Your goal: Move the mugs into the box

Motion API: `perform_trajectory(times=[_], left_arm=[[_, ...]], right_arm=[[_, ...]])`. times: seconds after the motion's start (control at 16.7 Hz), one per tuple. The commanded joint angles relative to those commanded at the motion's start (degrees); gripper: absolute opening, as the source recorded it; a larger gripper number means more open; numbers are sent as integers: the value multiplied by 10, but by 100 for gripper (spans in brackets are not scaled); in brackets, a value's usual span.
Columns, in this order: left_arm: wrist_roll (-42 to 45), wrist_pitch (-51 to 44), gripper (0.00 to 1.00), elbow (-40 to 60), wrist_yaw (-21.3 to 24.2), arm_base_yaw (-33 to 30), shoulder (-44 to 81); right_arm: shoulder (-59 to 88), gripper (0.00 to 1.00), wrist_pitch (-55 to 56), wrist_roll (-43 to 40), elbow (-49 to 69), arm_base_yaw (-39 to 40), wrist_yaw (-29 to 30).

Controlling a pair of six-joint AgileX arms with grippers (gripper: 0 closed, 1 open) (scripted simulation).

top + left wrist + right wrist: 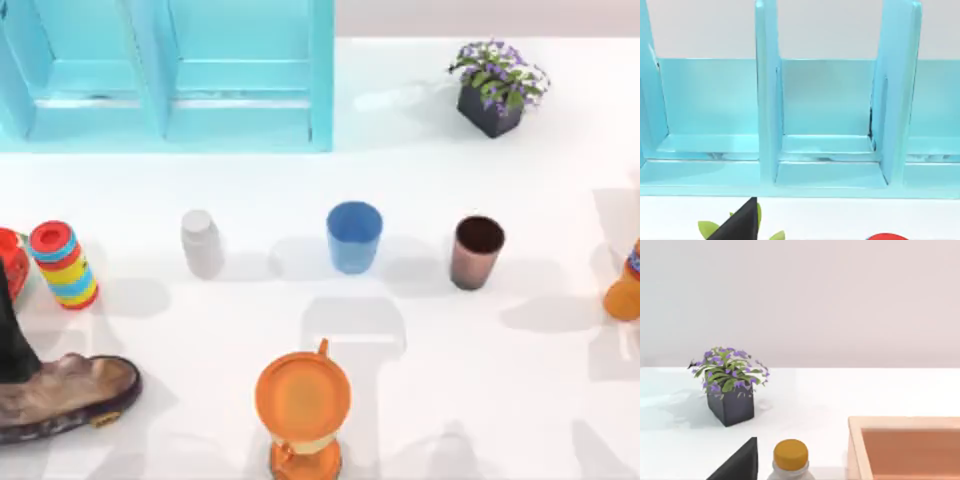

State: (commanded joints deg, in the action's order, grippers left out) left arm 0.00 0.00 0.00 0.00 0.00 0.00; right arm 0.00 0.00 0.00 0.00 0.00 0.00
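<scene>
two mugs standing mid-table, neither one gripped

left to right across the white table [420, 400]: grey lidded bottle [202, 243], blue mug [354, 237], maroon mug [476, 252] (upright, well apart); turquoise shelf [180, 100] behind; either pincer's opening: cannot tell.

I saw a plain blue mug [354, 236] and, to its right, a dark brown-maroon mug [476, 252] with a dark inside. Left of the blue mug stood a white-grey bottle [202, 243]. The shelf unit [165, 75] behind was light turquoise, the jug [303, 405] in front orange, the table [400, 340] white.
</scene>
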Motion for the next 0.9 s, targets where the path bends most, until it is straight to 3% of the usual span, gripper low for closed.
perform_trajectory(times=[0.42,0.9], left_arm=[[0,0,100,0,0,0,0],[0,0,100,0,0,0,0]], right_arm=[[80,100,-54,14,80,11,2],[426,100,-294,79,392,65,6]])
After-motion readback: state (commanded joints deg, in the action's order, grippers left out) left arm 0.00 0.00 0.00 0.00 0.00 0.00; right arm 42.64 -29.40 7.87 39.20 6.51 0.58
